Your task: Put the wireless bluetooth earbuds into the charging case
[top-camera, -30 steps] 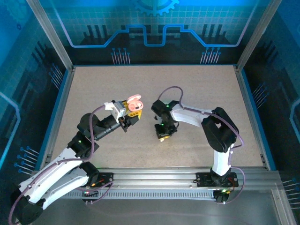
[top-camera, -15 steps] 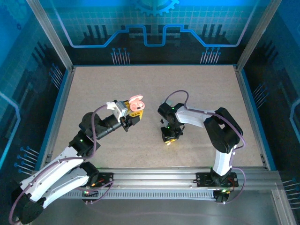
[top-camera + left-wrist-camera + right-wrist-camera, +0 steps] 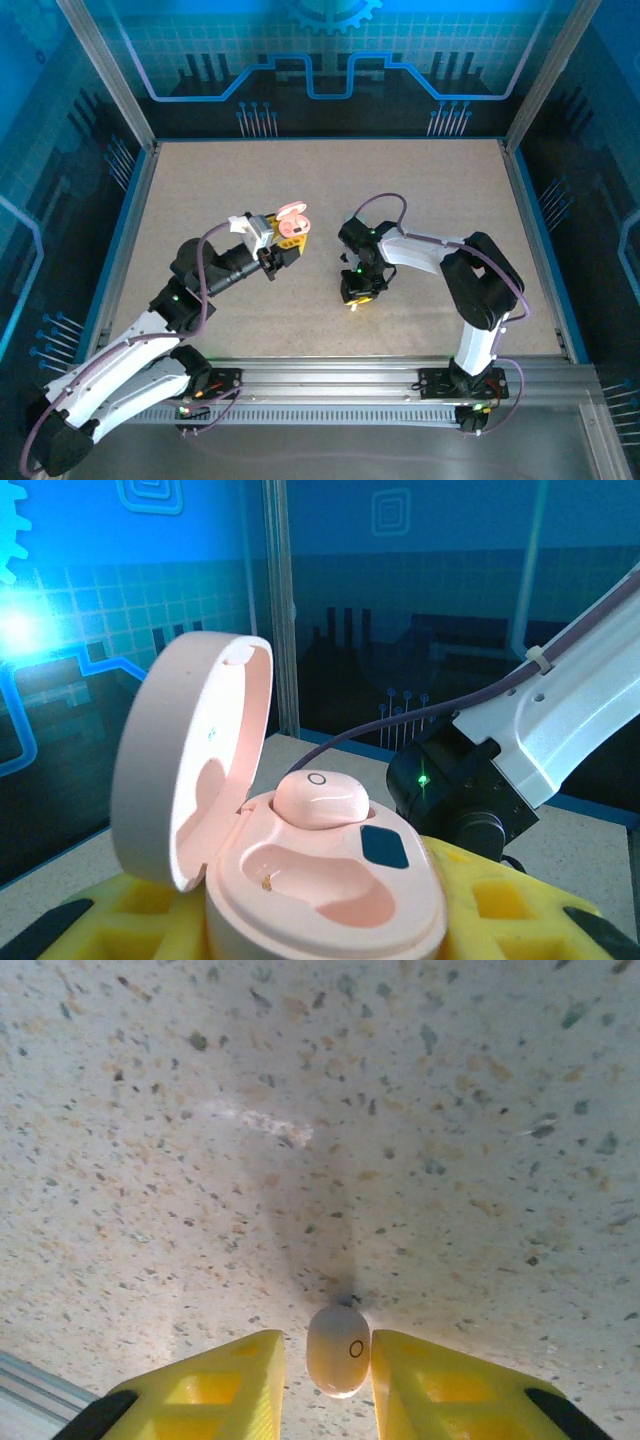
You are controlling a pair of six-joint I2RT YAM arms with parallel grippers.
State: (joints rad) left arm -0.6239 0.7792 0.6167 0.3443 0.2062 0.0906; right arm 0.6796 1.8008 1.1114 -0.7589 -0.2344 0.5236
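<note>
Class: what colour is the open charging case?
The charging case is pale pink, seen best in the left wrist view.

In the left wrist view, the lower body of the pale pink oval charging case (image 3: 320, 905) and the yellow finger pads (image 3: 500, 910) beside it are cut off by the bottom edge. In the right wrist view, the yellow fingers (image 3: 440, 1390) are cropped below, and whether the small pale pink-white earbud (image 3: 338, 1350) is lifted off the speckled table (image 3: 320, 1110) cannot be told. From above, what lies at the right gripper (image 3: 353, 298) is too small to be told.
</note>
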